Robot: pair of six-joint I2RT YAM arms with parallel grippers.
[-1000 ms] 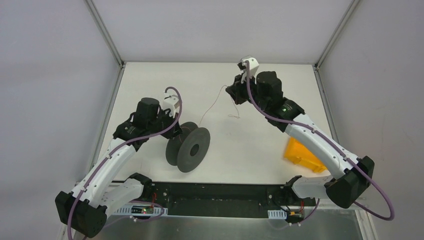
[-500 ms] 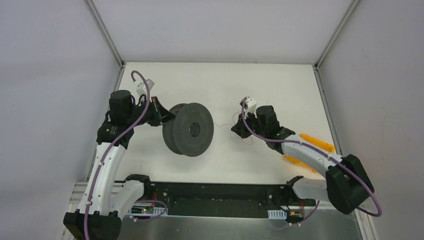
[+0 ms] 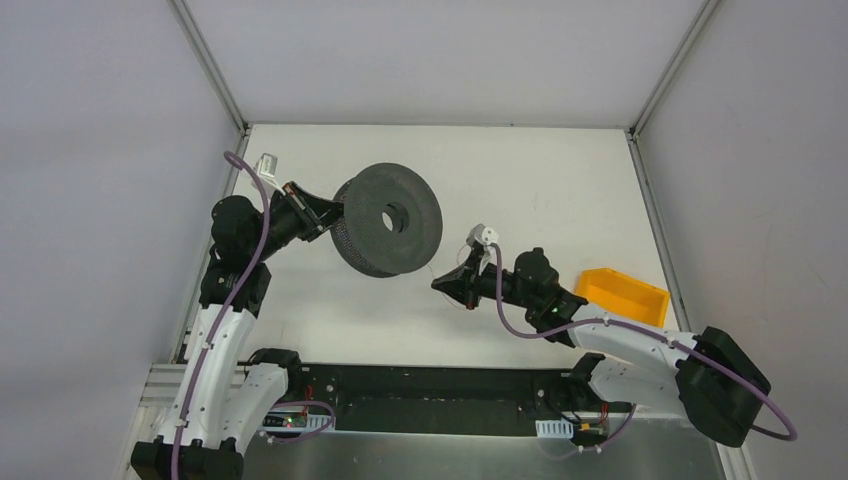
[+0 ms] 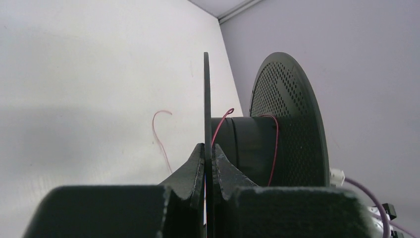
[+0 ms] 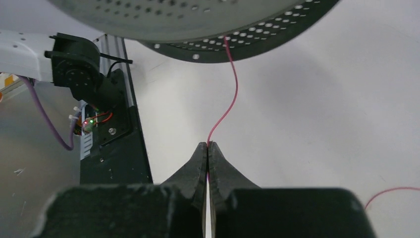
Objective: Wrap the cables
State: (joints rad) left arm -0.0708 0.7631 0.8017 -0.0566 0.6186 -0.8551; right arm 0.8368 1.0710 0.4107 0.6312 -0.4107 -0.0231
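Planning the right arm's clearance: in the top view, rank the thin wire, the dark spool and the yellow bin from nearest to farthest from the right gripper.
1. The thin wire: pinched in the shut right gripper.
2. The dark spool: next, up-left, held by the left gripper.
3. The yellow bin: farthest, on the table's right side.
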